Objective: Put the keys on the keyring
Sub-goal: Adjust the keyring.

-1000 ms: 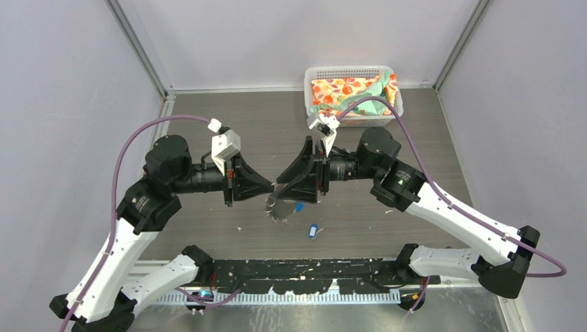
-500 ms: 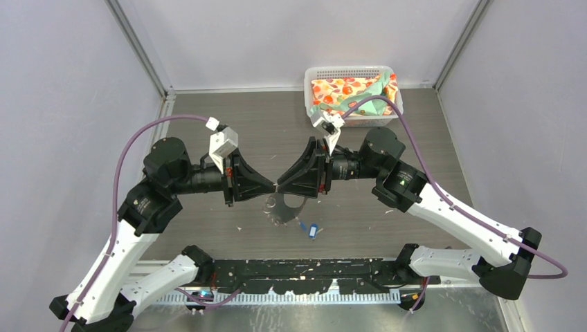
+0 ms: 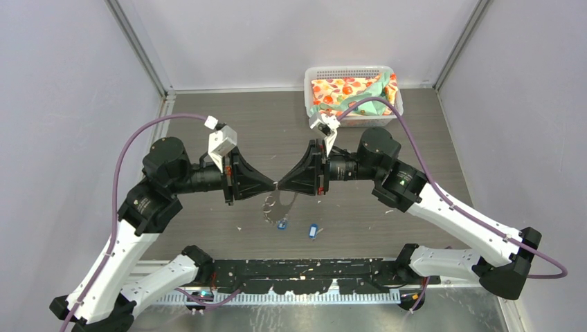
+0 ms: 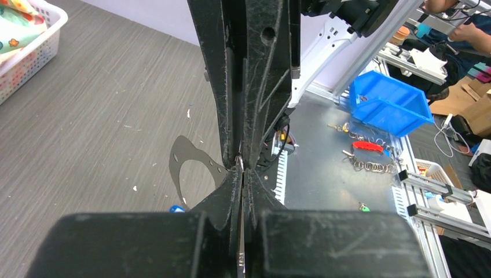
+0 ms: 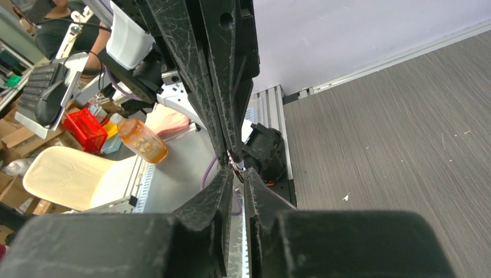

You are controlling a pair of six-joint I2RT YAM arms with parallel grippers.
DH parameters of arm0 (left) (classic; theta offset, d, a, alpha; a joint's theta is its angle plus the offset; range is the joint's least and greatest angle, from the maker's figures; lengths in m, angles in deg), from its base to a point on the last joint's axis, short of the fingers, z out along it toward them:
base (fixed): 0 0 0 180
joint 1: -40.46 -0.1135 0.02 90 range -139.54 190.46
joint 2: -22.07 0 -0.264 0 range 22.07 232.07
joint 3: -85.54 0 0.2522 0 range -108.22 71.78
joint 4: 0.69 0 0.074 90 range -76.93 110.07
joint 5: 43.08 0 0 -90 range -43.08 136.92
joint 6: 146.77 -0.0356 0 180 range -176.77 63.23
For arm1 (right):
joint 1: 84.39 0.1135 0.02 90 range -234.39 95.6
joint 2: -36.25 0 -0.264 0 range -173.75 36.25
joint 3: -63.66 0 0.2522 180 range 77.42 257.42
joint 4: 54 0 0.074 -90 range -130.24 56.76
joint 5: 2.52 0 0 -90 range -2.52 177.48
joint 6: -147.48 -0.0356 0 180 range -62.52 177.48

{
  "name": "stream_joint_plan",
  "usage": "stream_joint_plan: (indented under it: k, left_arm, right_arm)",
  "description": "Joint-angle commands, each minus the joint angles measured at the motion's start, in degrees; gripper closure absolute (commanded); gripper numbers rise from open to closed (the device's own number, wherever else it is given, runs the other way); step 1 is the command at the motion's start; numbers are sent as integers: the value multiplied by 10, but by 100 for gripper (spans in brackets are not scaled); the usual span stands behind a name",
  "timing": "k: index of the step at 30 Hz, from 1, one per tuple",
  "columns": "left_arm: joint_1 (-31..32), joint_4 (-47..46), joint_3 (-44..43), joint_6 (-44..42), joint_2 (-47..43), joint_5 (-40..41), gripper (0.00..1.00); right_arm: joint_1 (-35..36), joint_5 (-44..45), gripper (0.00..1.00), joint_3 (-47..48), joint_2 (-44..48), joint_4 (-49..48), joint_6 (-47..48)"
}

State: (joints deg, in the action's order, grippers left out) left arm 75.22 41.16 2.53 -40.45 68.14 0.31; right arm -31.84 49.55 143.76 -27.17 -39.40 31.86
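Keyring (image 3: 275, 202) hangs beneath the meeting tips. Your left claw (image 3: 272, 185) is pressed together, pinching it; right claw (image 3: 282, 185) shows a slit, grip unclear. One key (image 3: 282, 223) sits just below; the other key (image 3: 313, 230) lies on the surface (image 3: 263, 131), nearer your right arm.

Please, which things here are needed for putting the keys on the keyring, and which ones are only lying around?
For the job: flat dark-grey plate keyring; small blue-headed metal key close to it; second blue-headed key on the grey table.
Lying about: white plastic basket; orange patterned cloth inside it.
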Motion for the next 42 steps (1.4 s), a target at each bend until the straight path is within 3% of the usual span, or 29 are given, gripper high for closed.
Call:
stream_joint_plan:
  k: [1, 10, 15, 20, 23, 27, 35, 42]
  left_arm:
    - [-2, -50, 2, 12, 1, -14, 100]
    - [-1, -70, 27, 21, 7, -14, 100]
    - [-2, -43, 27, -30, 2, 1, 100]
    - [-2, -9, 17, -88, -5, 6, 75]
    - [-2, 14, 12, -109, -12, 23, 66]
    - [-1, 52, 16, -127, -23, 27, 61]
    - [-2, 47, 45, -118, -6, 3, 29]
    - [-1, 20, 55, -97, 24, 6, 31]
  right_arm:
    - [2, 15, 84, 4, 5, -49, -11]
    - [6, 46, 98, -5, 10, -57, -25]
    - [7, 78, 99, -12, 34, -28, -15]
    - [7, 78, 99, 3, 51, 47, 8]
    - [7, 89, 99, 9, 60, 75, 25]
    - [7, 95, 99, 9, 67, 75, 30]
    - [8, 89, 99, 20, 55, 70, 27]
    - [14, 114, 99, 19, 51, 71, 34]
